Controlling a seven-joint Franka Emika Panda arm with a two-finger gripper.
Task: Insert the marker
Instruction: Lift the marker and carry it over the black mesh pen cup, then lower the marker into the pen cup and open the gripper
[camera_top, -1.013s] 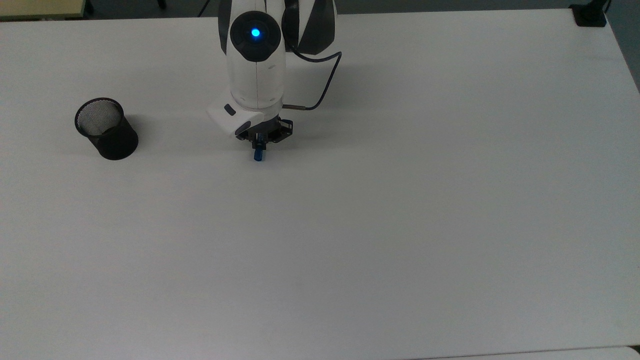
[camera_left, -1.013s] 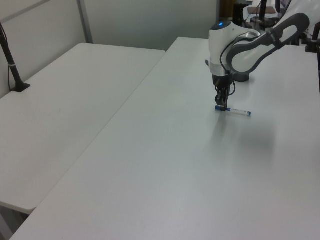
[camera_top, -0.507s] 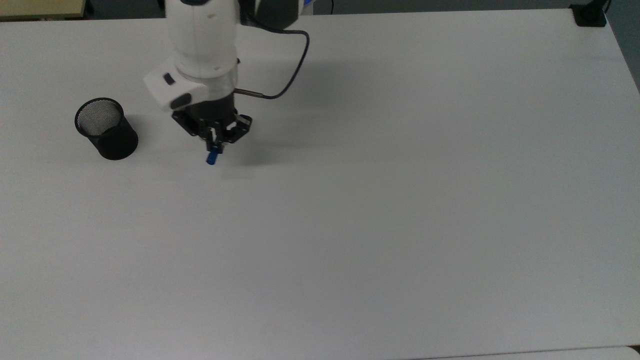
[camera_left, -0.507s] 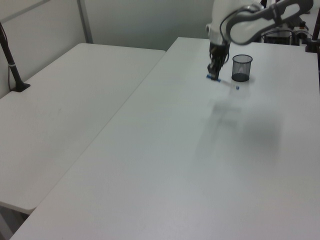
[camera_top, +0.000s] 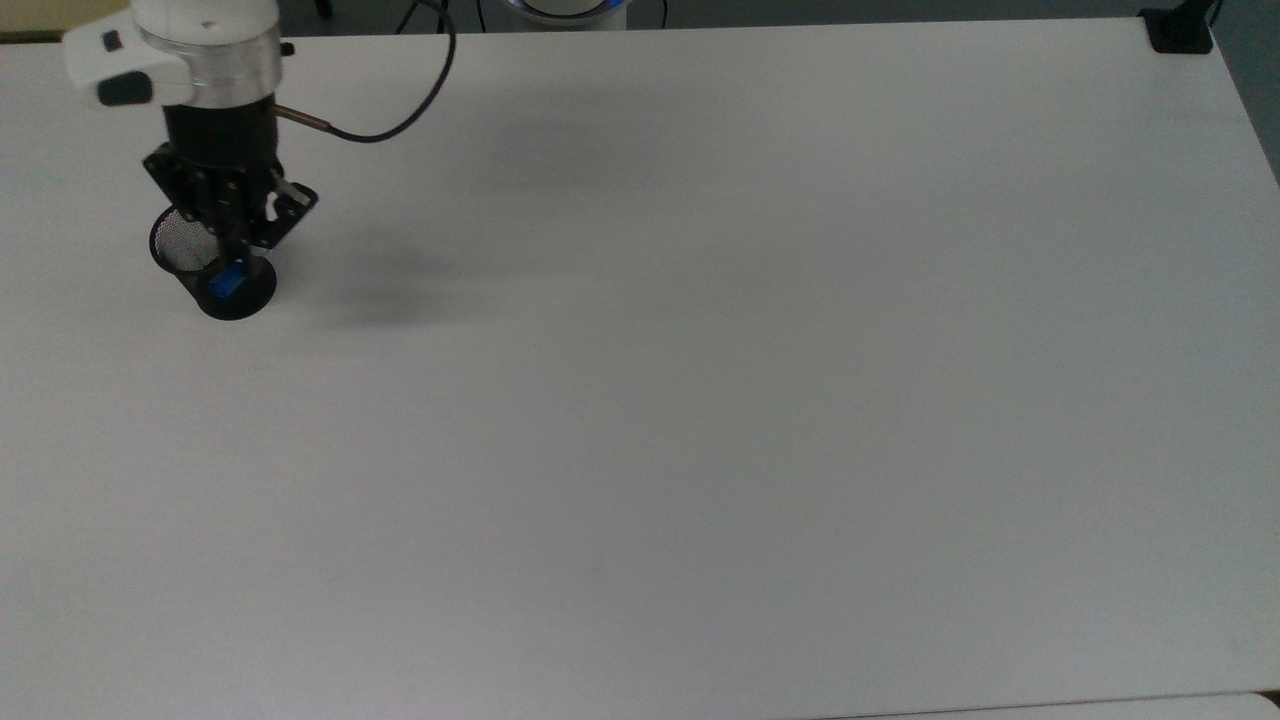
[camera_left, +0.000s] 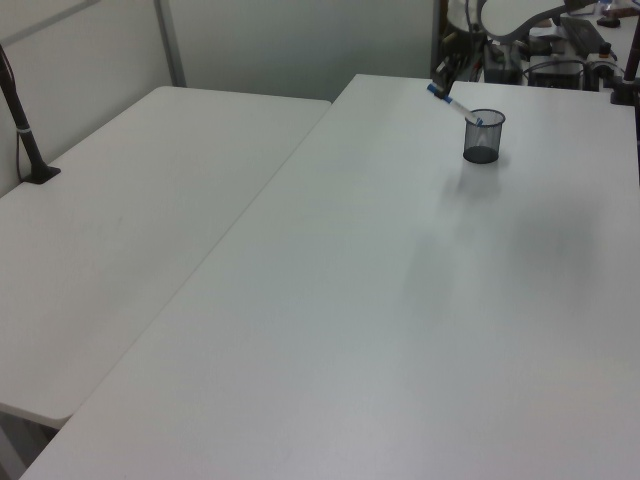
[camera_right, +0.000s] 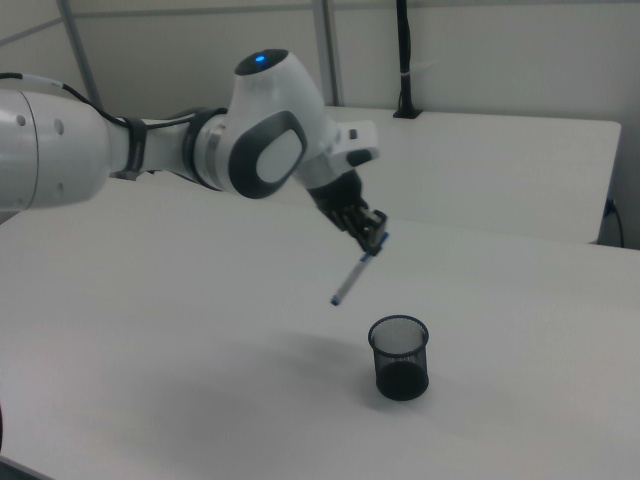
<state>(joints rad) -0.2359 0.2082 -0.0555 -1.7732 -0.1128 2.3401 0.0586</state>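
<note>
Now carrying | gripper (camera_right: 374, 238) pinching marker (camera_right: 357, 269) tilted above cup (camera_right: 400, 357) | risk: low end clipping rim, tipping cup

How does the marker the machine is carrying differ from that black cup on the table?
The marker is slim and white with blue ends; the mesh cup is wide, black and see-through. The marker hangs tilted in the air, clamped in the end effector; the cup stands upright on the white table. The marker's lower tip is above the table, not yet inside the cup.
</note>
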